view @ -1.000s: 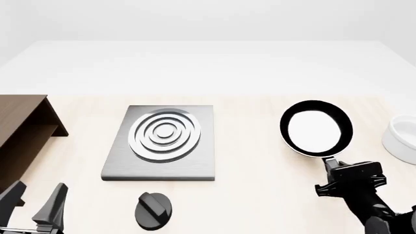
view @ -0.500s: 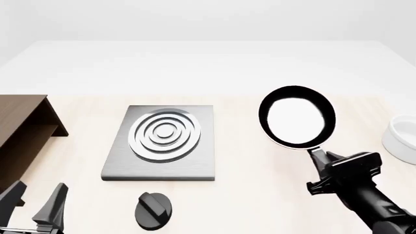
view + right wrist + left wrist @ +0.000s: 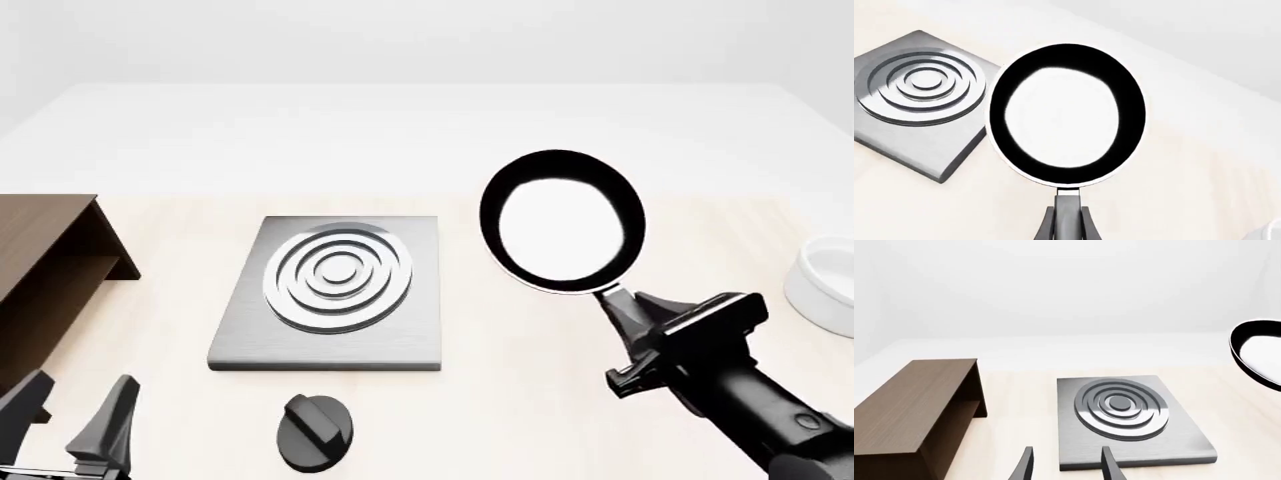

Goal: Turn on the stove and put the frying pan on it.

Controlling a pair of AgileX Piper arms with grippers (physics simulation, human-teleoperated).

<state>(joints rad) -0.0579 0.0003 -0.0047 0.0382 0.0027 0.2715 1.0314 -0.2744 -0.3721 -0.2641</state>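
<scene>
The frying pan [image 3: 562, 221] is a round black pan with a pale glossy inside. It hangs in the air to the right of the stove, held by its handle. My right gripper [image 3: 638, 322] is shut on the handle; the pan also fills the right wrist view [image 3: 1066, 114]. The stove [image 3: 334, 291] is a flat grey slab with silver rings, and it shows in both wrist views [image 3: 1127, 415] [image 3: 921, 100]. Its black round knob [image 3: 315, 431] lies in front of it. My left gripper [image 3: 74, 415] is open and empty at the front left, its fingers [image 3: 1024, 467] short of the slab.
A dark brown wooden cabinet [image 3: 47, 270] stands at the left edge, also in the left wrist view [image 3: 917, 407]. A white bowl [image 3: 825, 280] sits at the right edge of the table.
My right gripper has carried the frying pan up and to the left, closer to the stove. The left arm has not moved.
</scene>
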